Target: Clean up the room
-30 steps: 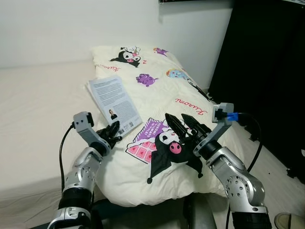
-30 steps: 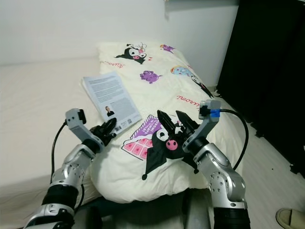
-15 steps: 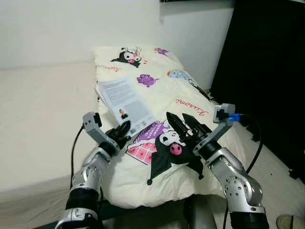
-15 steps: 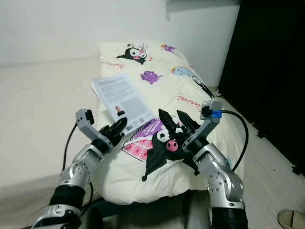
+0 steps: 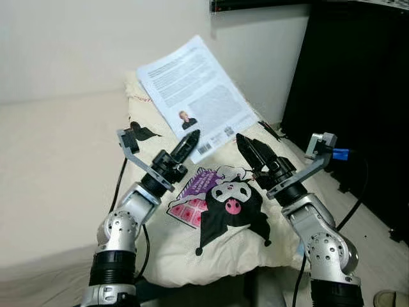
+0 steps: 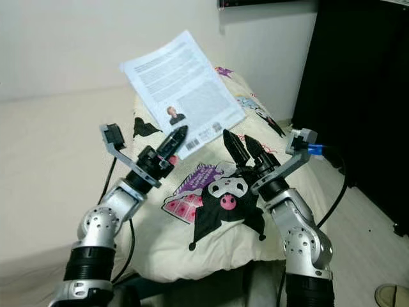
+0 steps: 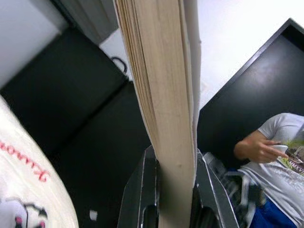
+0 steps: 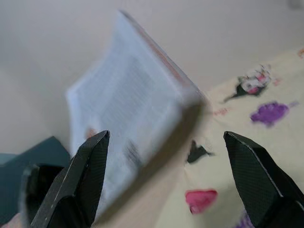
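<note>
One book point(image 5: 195, 96) is what matters here, and I have it pinched by its lower corner in the left gripper point(image 5: 189, 138), whose jaws are clenched on it; the left wrist view shows the page block point(image 7: 164, 109) squeezed edge-on between the two black fingers point(image 7: 137, 194). It stands lifted off the pillow point(image 5: 223, 211), tilted, its long axis running from the jaws near the middle of the frame up toward the upper left, back cover facing me. My right gripper point(image 5: 254, 152) sits just to the right of that held corner, near it but apart, jaws released and spread wide; in the right wrist view the blurred book point(image 8: 137, 114) lies straight ahead between the spread fingertips point(image 8: 90, 161). I judge the left arm owns the carry, and the right is close enough to steady the free end if it sags. A person point(image 7: 270, 156) is visible at the lower right of the left wrist view, so I would mind that side
</note>
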